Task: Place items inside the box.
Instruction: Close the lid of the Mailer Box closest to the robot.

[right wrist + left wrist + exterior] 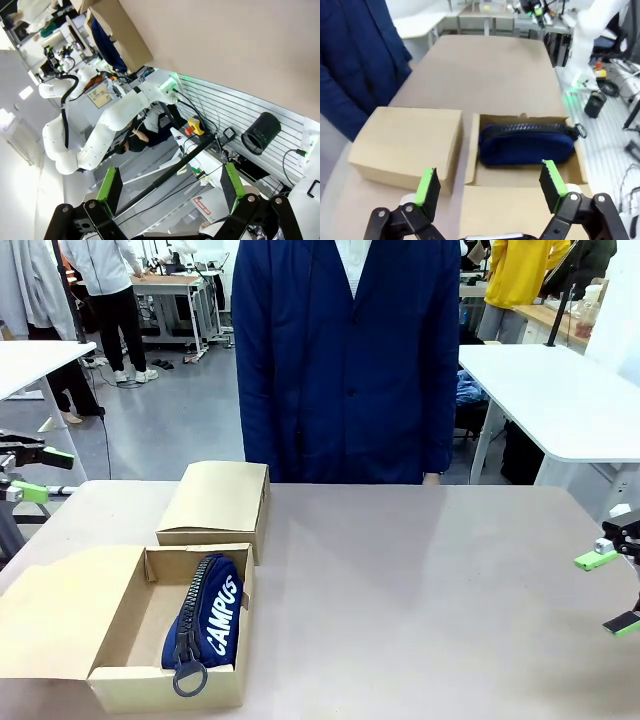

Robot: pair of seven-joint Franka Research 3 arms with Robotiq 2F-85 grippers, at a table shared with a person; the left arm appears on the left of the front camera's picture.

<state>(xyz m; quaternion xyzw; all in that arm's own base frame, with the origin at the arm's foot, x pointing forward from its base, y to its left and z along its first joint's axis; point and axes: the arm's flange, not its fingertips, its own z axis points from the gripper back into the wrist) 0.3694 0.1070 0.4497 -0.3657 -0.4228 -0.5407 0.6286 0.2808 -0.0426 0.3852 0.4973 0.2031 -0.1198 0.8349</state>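
Left tool [490,189] with green pads spread wide, above an open cardboard box [522,172] holding a navy zip pouch [525,145], closed cardboard box [407,145] just beside it, tan worktop [490,70], person's dark blue coat [355,55] alongside.

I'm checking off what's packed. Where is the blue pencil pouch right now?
The pencil pouch lies inside the open cardboard box at the table's near left in the front view, just in front of a closed cardboard box.
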